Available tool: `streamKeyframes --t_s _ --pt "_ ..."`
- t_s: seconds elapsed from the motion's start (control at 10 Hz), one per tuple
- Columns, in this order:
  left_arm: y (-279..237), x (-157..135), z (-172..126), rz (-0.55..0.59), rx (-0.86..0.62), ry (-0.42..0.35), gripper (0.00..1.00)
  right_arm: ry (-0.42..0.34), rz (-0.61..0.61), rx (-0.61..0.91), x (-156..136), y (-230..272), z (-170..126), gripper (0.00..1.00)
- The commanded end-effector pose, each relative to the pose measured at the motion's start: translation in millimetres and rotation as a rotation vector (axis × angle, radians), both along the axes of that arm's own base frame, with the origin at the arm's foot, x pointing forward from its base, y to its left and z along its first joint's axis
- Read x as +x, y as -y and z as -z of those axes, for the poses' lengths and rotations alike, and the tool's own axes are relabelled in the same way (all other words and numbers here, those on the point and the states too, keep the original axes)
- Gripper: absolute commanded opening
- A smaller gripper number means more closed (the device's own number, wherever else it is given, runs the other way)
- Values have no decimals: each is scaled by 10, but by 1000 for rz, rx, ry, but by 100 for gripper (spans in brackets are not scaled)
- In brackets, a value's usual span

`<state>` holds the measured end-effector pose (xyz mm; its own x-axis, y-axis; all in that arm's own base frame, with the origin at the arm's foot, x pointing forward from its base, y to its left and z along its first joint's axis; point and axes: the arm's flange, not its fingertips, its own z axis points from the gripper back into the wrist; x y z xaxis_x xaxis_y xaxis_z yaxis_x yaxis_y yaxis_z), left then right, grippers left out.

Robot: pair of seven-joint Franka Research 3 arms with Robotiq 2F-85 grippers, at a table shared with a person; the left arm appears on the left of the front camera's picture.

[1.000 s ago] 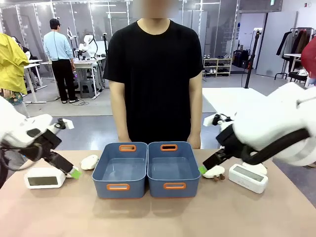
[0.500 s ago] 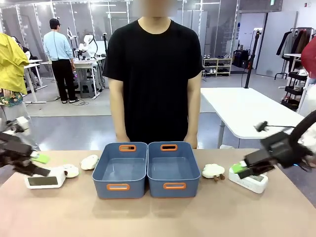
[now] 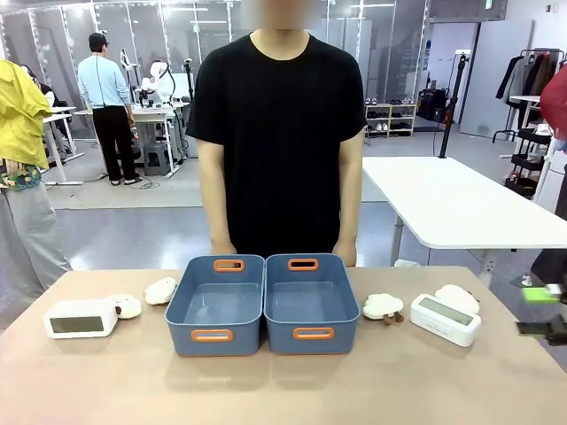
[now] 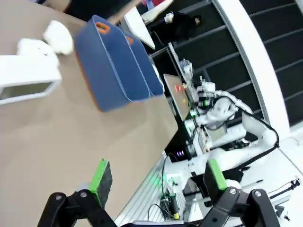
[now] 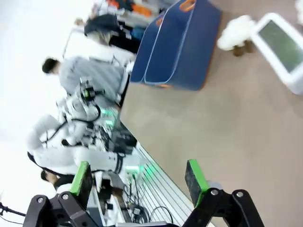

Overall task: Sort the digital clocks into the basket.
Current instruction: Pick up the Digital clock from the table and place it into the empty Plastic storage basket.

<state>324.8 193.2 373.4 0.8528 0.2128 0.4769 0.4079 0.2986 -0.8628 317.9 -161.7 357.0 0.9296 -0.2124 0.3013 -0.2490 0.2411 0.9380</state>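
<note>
While both wrist views sit rolled sideways, I see the left gripper (image 4: 157, 177) and right gripper (image 5: 138, 178) spread wide, nothing between the pads. The front view's right edge cuts off the right one. Bare tabletop (image 3: 283, 390) runs along the near side. One clock (image 3: 81, 319) lies far left, the other clock (image 3: 445, 319) right, each beside toys (image 3: 125, 306). Both are outside the left basket (image 3: 244, 341) and right basket (image 3: 341, 339), side by side before the person (image 3: 279, 133).

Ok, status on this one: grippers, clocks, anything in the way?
Left gripper open, empty. Right gripper open, empty. Both digital clocks on the table, outside the empty baskets. Cloud toys beside each clock.
</note>
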Motion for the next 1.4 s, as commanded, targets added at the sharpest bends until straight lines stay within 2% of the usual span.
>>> streamKeyframes --t_s 0.0,0.2,0.3,0.4,0.5,1.3 --pt "-337 -139 86 -68 -21 60 100 44 94 45 -56 320 91 100" --pt "-648 -387 112 -203 2 33 100 48 188 31 -254 520 76 100" --pt "-688 -442 100 -227 7 24 100 39 197 5 -292 561 43 100" --pt "-686 -371 100 -260 24 14 100 43 209 -21 -256 548 34 100" --pt "-680 -490 129 -199 -7 32 100 15 181 34 -330 608 89 100" --pt "-680 -490 129 -199 -7 32 100 15 181 34 -330 608 89 100"
